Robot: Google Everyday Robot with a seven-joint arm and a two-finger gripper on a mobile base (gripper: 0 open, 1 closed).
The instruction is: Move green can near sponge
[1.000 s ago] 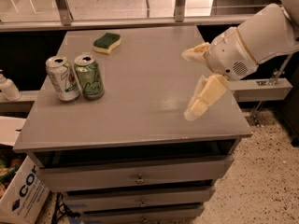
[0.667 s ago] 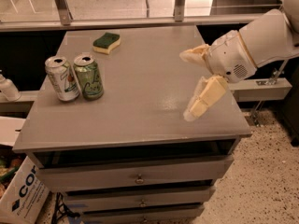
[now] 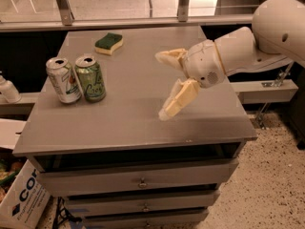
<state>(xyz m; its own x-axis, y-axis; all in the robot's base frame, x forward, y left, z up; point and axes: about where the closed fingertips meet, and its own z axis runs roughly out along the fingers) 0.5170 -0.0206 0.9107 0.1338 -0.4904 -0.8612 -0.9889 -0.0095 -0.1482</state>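
Note:
The green can (image 3: pixel 91 78) stands upright on the left side of the grey cabinet top (image 3: pixel 133 118), touching or almost touching a white and silver can (image 3: pixel 63 80) on its left. The sponge (image 3: pixel 108 43), dark green over yellow, lies at the back of the top, beyond the cans. My gripper (image 3: pixel 161 85) hangs open and empty above the right middle of the top, well to the right of the green can, its cream fingers (image 3: pixel 180 97) spread wide.
The cabinet has drawers (image 3: pixel 140 178) below its front edge. A white bottle (image 3: pixel 8 89) stands on a lower shelf at the left. A cardboard box (image 3: pixel 21 197) sits on the floor at lower left. A rail and glass run behind the cabinet.
My gripper has moved a little to the left over the top, toward the cans. The cans and the sponge have not moved.

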